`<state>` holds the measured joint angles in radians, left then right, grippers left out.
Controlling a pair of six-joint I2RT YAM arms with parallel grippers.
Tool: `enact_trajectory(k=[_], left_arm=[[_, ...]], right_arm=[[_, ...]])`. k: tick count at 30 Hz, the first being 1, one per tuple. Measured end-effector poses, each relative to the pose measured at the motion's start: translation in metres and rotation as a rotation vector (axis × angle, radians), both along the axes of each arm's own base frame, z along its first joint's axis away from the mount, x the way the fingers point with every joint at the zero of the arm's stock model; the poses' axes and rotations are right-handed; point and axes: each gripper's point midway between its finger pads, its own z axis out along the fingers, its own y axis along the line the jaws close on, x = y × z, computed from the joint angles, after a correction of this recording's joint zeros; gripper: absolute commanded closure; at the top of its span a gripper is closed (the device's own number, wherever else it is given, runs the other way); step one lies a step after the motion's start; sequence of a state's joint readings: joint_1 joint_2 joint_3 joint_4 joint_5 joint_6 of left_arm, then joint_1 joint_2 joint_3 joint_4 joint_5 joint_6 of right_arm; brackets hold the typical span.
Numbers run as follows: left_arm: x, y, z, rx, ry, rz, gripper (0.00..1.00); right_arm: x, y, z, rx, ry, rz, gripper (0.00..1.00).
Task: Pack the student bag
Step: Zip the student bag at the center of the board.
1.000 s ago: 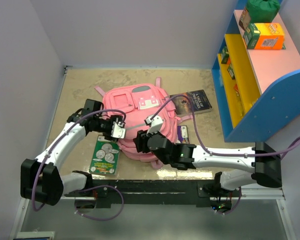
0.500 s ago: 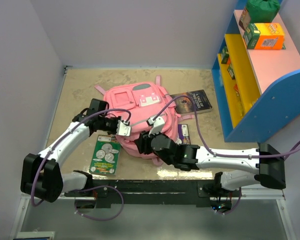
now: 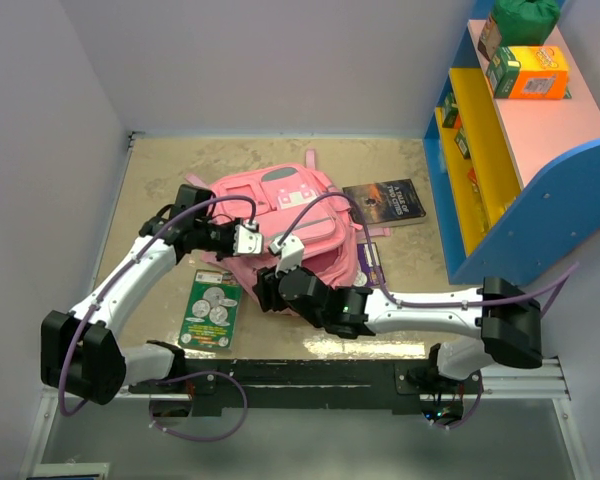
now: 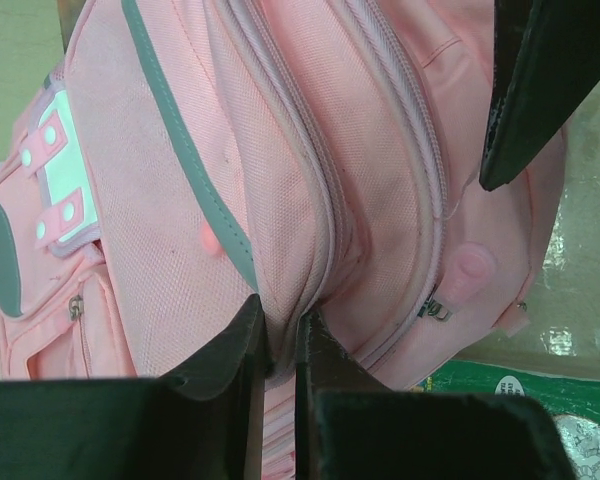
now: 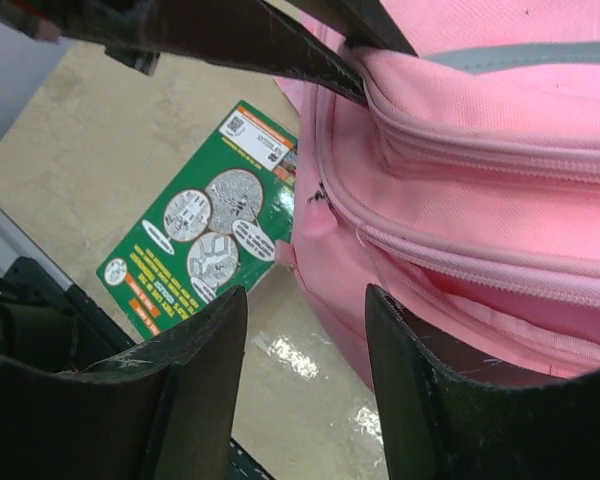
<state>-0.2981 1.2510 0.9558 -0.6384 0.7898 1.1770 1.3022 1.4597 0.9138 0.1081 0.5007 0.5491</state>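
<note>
The student bag [image 3: 305, 205], a large pink backpack with grey trim, lies in the middle of the table, bunched up on its left side. My left gripper [image 3: 242, 240] is shut on a fold of pink fabric beside a zip [image 4: 280, 320]; the bag [image 4: 360, 150] fills the left wrist view. My right gripper [image 3: 265, 290] hovers at the bag's near left corner, open. Its fingers [image 5: 205, 340] straddle bare table and the edge of the bag [image 5: 500, 150], holding nothing.
A green book [image 3: 210, 310] lies flat left of the bag, near the front edge. A dark book [image 3: 385, 200] and a purple item [image 3: 370, 262] lie to the bag's right. A blue, yellow and pink shelf [image 3: 510, 140] with an orange box [image 3: 530, 72] stands at the right.
My left gripper has shut on the bag's fabric and pulled it up and back, bunching the bag. My right arm has slid left along the bag's near edge.
</note>
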Motion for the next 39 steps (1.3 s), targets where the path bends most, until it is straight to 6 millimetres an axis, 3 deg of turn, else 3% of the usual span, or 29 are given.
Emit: enact_trajectory(k=[7, 16, 24, 31, 39], left_arm=[[-0.003, -0.003, 0.000, -0.003, 0.019, 0.002, 1.00], [-0.004, -0.003, -0.001, 0.001, 0.028, 0.008, 1.00], [-0.005, -0.004, -0.001, 0.002, 0.030, 0.006, 1.00], [-0.005, -0.004, 0.000, 0.001, 0.026, 0.005, 1.00], [-0.006, -0.004, 0.000, 0.001, 0.028, 0.003, 1.00]], right_arm=[[0.011, 0.008, 0.014, 0.044, -0.010, -0.069, 0.44], [0.018, 0.022, 0.007, 0.061, 0.031, -0.137, 0.52], [0.020, 0.018, 0.003, 0.056, 0.060, -0.185, 0.57], [0.019, 0.015, 0.001, 0.077, 0.105, -0.228, 0.49], [0.024, 0.006, -0.006, 0.123, 0.144, -0.274, 0.54]])
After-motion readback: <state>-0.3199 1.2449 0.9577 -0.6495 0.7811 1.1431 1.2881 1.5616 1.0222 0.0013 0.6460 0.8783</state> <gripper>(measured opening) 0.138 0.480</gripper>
